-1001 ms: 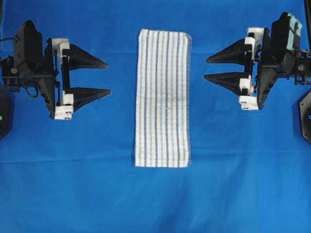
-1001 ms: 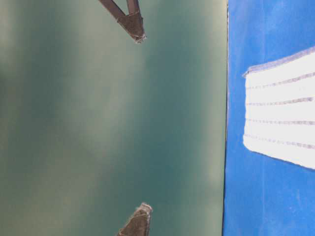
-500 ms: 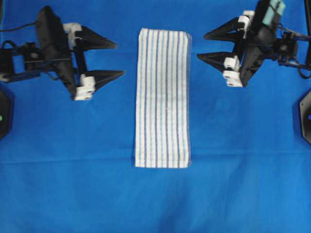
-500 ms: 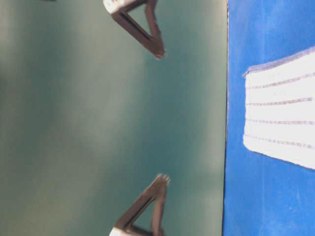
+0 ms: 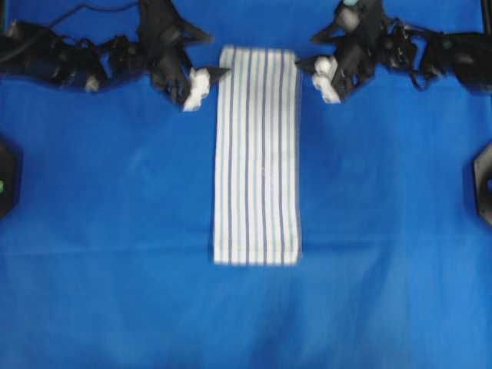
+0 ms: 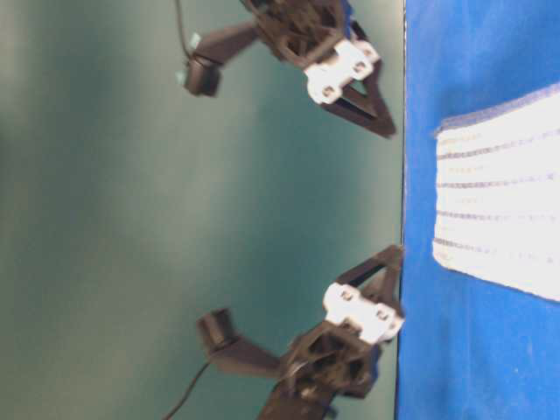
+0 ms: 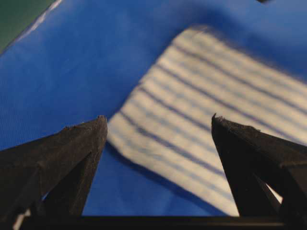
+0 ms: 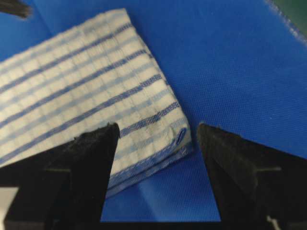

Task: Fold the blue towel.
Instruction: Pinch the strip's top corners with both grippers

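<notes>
The left pincer (image 5: 206, 52) has its jaws spread wide with nothing between them, its tips just beside the upper left corner of the blue-striped white towel (image 5: 257, 154), at about ten o'clock from the towel's middle in the overhead view. Its wrist view shows both dark fingers (image 7: 72, 153) apart, framing the towel's striped corner. The right pincer (image 5: 311, 48) is likewise spread wide and holds nothing, at about two o'clock from the towel's middle, its tips just beside the upper right corner; its wrist view shows that corner lying between the two fingers (image 8: 86, 158). The towel lies flat as a long folded strip, running from twelve to six o'clock at the middle of the blue-covered counter (image 5: 108, 231).
</notes>
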Tool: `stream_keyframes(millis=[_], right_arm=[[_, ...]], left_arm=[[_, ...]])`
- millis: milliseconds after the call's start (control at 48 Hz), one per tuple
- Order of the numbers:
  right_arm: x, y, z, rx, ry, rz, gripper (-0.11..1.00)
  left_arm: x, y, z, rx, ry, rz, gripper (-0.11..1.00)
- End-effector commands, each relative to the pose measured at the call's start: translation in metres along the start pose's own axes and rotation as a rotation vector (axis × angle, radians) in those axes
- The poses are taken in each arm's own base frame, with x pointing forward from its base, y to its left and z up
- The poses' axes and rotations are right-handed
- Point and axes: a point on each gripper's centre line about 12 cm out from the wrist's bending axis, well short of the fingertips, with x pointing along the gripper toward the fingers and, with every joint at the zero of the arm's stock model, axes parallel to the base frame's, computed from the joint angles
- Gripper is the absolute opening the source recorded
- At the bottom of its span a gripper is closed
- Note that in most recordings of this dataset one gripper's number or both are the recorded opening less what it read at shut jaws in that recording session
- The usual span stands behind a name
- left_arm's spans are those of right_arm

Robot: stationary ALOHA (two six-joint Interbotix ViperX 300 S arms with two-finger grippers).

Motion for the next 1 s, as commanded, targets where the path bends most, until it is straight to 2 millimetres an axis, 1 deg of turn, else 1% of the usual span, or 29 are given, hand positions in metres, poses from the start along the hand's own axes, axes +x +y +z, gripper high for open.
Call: stream_keyframes(millis=[0,188,313,500,584,626,667,709,813,834,855,917,959,980], right_arm=[[0.009,-0.004,0.009,0.002,-0.025,-0.004,0.67],[0.029,-0.016,-0.003,0.013,0.021,-0.026,0.67],[0.037,-0.021,-0.012,0.019,0.042,-0.032,0.67],[0.045,-0.022,-0.018,0.022,0.062,-0.033,0.66],[0.046,-0.022,-0.019,0.019,0.064,-0.033,0.64],[0.046,-0.022,-0.02,0.017,0.067,-0.032,0.6],[0.046,-0.022,-0.02,0.016,0.067,-0.033,0.53],[0.046,-0.022,-0.021,0.011,0.069,-0.031,0.44],[0.046,-0.02,-0.021,0.0,0.071,-0.027,0.14],[0.046,-0.02,-0.021,-0.002,0.07,-0.025,0.1],[0.046,-0.02,-0.021,-0.002,0.071,-0.025,0.08],[0.046,-0.018,-0.022,-0.005,0.073,-0.022,0.08],[0.046,-0.017,-0.022,-0.006,0.073,-0.021,0.08],[0.046,-0.017,-0.021,-0.006,0.072,-0.021,0.08]], left_arm=[[0.013,0.007,0.006,-0.007,-0.024,0.015,0.91],[0.035,0.014,-0.005,-0.014,0.003,0.03,0.91],[0.047,0.017,-0.012,-0.016,0.02,0.035,0.91],[0.054,0.024,-0.018,-0.022,0.033,0.049,0.9],[0.054,0.025,-0.019,-0.024,0.036,0.051,0.86],[0.054,0.026,-0.019,-0.025,0.038,0.053,0.81],[0.054,0.025,-0.019,-0.022,0.039,0.051,0.73],[0.054,0.025,-0.02,-0.02,0.041,0.049,0.64],[0.055,0.021,-0.023,0.007,0.054,0.041,0.34],[0.055,0.021,-0.023,0.014,0.057,0.039,0.28],[0.055,0.021,-0.024,0.019,0.06,0.039,0.23],[0.055,0.019,-0.026,0.031,0.068,0.036,0.09],[0.055,0.019,-0.025,0.033,0.067,0.035,0.03],[0.054,0.019,-0.026,0.034,0.068,0.036,0.03]])
